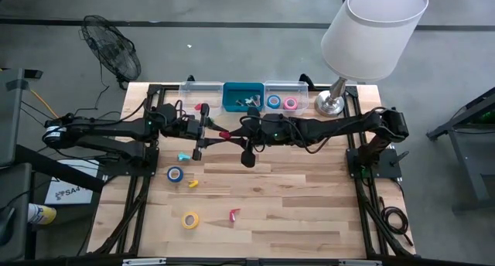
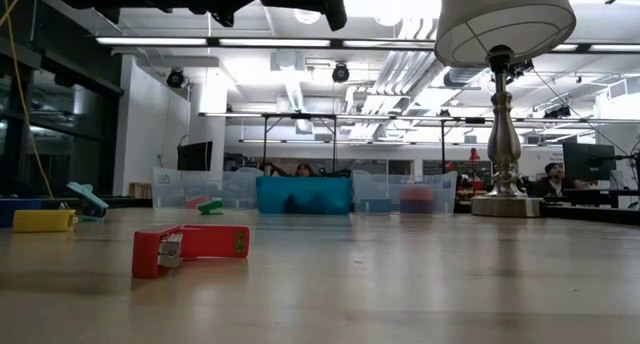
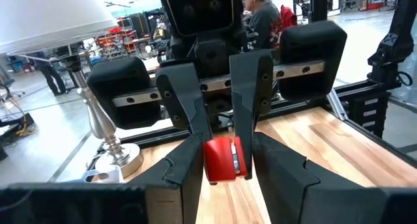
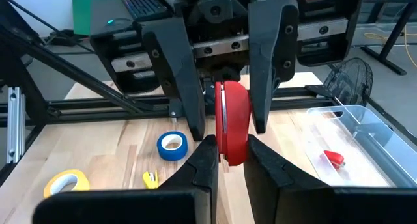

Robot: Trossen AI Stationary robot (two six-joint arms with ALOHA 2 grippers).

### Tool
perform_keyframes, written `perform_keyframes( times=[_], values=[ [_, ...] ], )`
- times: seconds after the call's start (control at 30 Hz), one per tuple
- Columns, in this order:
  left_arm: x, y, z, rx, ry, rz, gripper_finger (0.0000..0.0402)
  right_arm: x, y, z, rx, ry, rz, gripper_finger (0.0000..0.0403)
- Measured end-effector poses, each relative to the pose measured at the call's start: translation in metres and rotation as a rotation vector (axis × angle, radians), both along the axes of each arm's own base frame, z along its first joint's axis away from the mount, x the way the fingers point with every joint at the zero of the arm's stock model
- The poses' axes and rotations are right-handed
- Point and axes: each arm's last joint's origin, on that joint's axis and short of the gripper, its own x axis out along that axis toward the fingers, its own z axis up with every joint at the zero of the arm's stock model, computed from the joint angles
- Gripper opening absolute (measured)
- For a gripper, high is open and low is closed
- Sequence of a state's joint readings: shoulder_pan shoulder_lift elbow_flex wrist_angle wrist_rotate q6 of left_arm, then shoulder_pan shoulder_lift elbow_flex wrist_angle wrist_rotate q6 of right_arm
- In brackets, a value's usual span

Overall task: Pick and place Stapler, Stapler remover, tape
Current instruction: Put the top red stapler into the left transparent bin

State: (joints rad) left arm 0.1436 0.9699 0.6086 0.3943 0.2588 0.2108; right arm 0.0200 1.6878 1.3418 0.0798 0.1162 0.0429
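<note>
Both the left claw [image 1: 207, 131] and right claw [image 1: 232, 134] pinch the small red stapler [image 4: 232, 123] mid-air; it looks hard, light and smooth, best squeezed on its flat sides.

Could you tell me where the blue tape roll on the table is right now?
In the high view the blue tape roll lies on the table's left side, below the left arm, beside a small yellow piece.

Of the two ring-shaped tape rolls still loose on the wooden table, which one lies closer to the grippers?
The blue tape roll, just below the left arm. The yellow tape roll sits farther toward the table's front edge.
</note>
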Motion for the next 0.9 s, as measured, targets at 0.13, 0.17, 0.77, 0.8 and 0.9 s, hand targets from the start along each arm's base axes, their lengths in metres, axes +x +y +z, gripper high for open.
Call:
perform_keyframes(
  times=[0.13,0.17,0.77,0.8,0.9],
  values=[
    [0.0,-0.0001,0.0002,-0.007,-0.001,-0.001,0.0126,-0.0002,0.0,-0.0008,0.0,0.008,0.0,0.0041],
    [0.0,-0.0001,0.0002,-0.008,-0.001,-0.001,0.0125,-0.0003,0.0,-0.001,0.0,0.01,0.0,0.0041],
    [0.0,0.0001,-0.0026,-0.036,0.034,0.004,0.006,-0.0003,0.0,-0.0019,-0.003,0.017,-0.01,0.0041],
    [0.0,0.0001,-0.0026,-0.036,0.034,0.004,0.006,-0.0003,0.0,-0.0019,-0.003,0.017,-0.01,0.0041],
    [0.0,0.0002,-0.0025,-0.036,0.032,0.007,0.0059,-0.001,-0.0001,-0.0007,-0.002,0.014,-0.012,0.006]
  ],
)
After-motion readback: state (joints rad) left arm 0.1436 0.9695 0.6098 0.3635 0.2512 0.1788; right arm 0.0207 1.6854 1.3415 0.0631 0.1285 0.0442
